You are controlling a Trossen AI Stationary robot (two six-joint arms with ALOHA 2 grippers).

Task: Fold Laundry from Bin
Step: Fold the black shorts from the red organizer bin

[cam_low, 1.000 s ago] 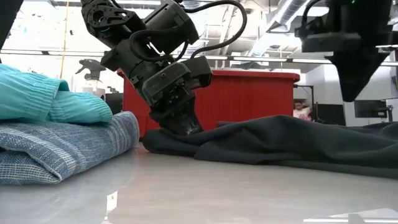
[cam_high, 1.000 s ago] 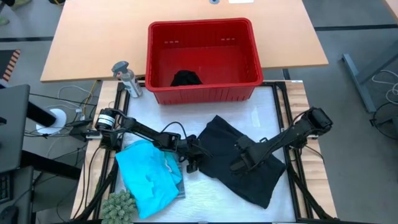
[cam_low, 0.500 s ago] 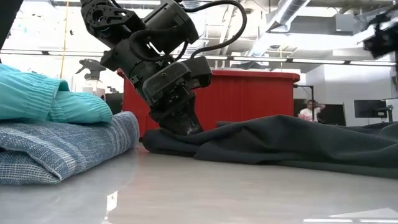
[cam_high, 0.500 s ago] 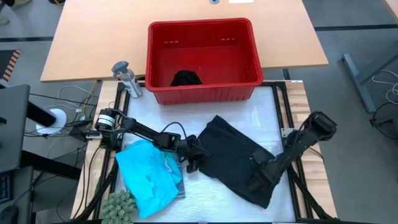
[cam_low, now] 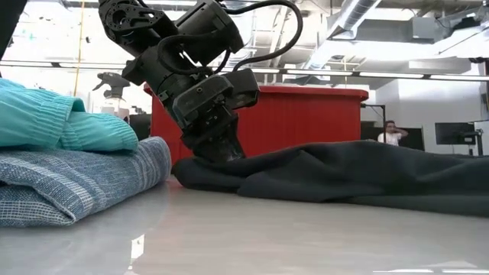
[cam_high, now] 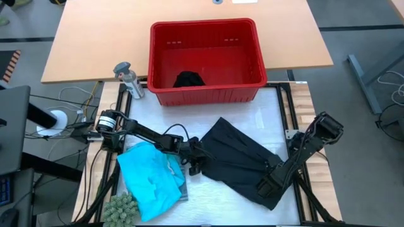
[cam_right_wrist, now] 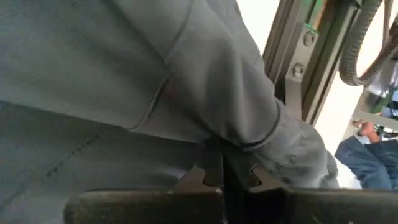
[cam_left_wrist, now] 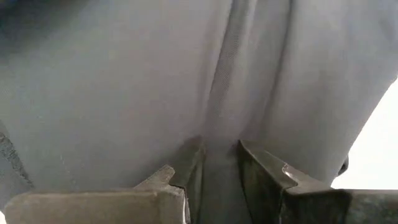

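Lying creased, black garment (cam_high: 237,161) spreads flat.

One garment (cam_high: 189,79) in bin (cam_high: 205,91); others (cam_high: 237,161) before it

A grey spray bottle (cam_high: 128,79) stands on the table (cam_high: 95,44) at ten o'clock; a spiky green ball (cam_high: 120,207) sits at seven o'clock.

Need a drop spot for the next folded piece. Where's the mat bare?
Free: white mat strip between the red bin and the black garment. Narrow bare edge along the front. Crowded: left side holds the turquoise garment stack and left end effector; right end effector pinches the garment's front corner.
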